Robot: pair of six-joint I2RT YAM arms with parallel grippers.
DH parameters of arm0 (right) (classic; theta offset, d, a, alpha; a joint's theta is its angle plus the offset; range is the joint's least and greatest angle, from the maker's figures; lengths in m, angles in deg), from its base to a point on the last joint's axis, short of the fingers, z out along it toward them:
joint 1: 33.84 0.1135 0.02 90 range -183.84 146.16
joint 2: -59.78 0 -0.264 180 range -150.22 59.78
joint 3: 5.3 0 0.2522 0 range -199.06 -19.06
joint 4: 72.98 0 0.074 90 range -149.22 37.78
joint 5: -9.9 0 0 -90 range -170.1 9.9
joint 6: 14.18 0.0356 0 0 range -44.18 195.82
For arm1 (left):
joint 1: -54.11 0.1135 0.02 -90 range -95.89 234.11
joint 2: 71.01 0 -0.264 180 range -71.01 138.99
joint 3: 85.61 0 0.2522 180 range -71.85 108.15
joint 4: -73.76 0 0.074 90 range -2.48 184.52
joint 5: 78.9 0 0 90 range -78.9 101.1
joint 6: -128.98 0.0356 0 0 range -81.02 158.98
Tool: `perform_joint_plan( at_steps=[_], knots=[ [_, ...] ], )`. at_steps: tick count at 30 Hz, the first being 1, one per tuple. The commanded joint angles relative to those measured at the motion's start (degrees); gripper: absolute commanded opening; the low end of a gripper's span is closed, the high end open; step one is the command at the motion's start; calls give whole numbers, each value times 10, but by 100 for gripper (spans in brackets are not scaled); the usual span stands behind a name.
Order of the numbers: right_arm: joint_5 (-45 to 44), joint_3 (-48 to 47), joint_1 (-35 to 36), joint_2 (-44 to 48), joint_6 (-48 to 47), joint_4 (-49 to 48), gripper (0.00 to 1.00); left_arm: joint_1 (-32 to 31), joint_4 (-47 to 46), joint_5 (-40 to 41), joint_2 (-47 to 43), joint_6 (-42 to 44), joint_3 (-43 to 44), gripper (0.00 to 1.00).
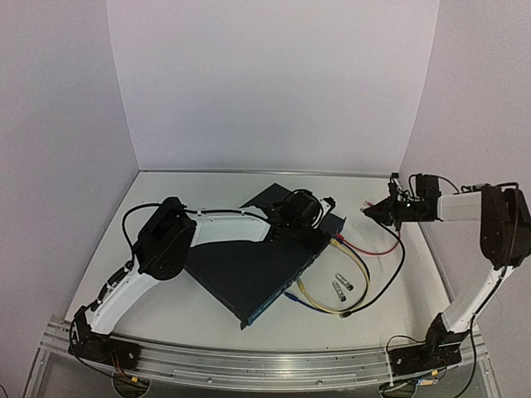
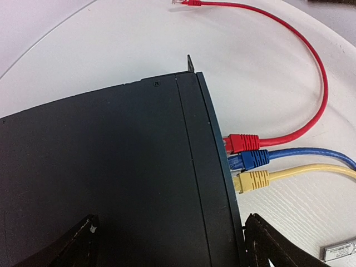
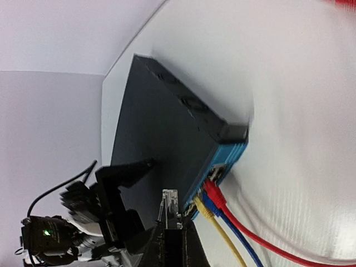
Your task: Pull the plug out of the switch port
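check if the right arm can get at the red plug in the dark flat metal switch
Probably yes: the red plug sits on the switch face turned toward the right gripper, only loose cables between; the left gripper straddles the top. Shut jaws must open.

From the top external camera I look down from high behind the near edge, far enough back to take in the whole bench [image 1: 216,332]. My left wrist view sits close over the switch [image 2: 111,167], facing down across its lid to the red, blue and yellow plugs [image 2: 250,159]. My right wrist view, rolled sideways and well farther off, faces back at those same plugs, which all three views share.
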Motion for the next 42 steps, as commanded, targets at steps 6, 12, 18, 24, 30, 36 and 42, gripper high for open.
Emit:
perform_joint_plan(
  at_steps=[6, 12, 18, 24, 30, 36, 42],
  knots=[
    [-168, -178, -1, 69, -123, 149, 0, 19, 66, -19, -19, -27, -38, 94],
    [-271, -312, 1, 49, -175, 203, 0, 19, 42, -30, -64, -43, -32, 100],
    [-400, -396, 5, 15, -259, 229, 0, 18, 19, -10, -126, -59, -67, 100],
    [-414, -510, 8, -62, -286, 227, 0, 16, 13, 30, -181, -90, -118, 100],
    [-413, -592, 27, -153, -307, 200, 0, 16, -4, 68, -225, -124, -196, 100],
    [-434, -639, 55, -256, -281, 98, 0, 16, -4, 94, -238, -135, -234, 100],
    [-535, -719, 87, -361, -281, 29, 0, 17, 19, 93, -216, -142, -217, 100]
  ],
)
